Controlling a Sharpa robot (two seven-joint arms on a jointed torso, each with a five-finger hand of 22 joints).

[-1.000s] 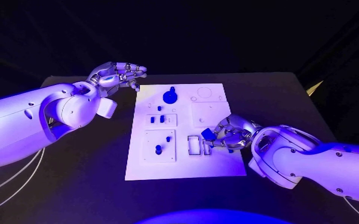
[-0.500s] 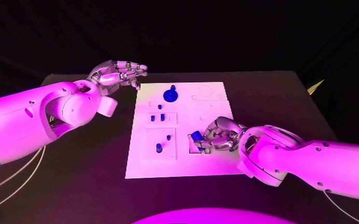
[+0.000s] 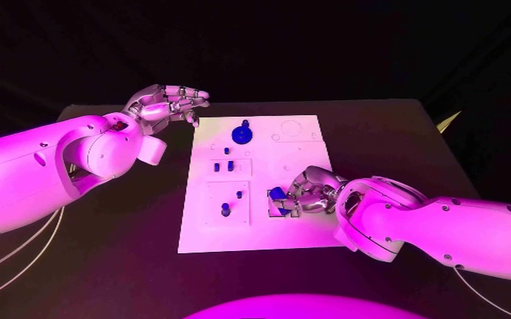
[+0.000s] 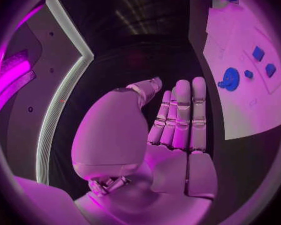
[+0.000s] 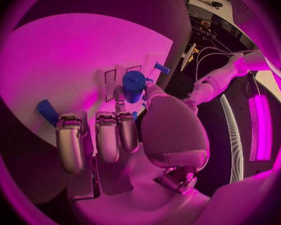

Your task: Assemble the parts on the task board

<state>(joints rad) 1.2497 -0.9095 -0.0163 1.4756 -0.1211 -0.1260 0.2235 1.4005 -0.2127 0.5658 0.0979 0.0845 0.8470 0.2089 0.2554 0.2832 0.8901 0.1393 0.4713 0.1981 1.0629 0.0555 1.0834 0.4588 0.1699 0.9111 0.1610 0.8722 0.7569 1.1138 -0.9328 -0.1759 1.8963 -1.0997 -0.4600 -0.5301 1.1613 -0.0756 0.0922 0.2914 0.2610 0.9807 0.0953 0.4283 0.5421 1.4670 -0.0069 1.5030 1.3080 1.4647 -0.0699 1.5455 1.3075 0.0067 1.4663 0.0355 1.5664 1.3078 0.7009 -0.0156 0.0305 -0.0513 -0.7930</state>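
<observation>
Task board [image 3: 255, 227]: white plate mid-table — blue parts in its recesses.
Right hand [image 3: 306, 192]: pinches a blue cylinder part [image 5: 133, 84] over the board's near-right slots.
Left hand [image 3: 165, 105]: off the board's far-left corner, fingers slightly curled, holding nothing.

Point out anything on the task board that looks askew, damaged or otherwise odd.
Nothing stands out. The task board lies flat on the table, and the blue gear-like part sits at its far end. The right hand holds a blue part over a slot near the board's right side. The left hand hovers beside the far left corner, holding nothing.
</observation>
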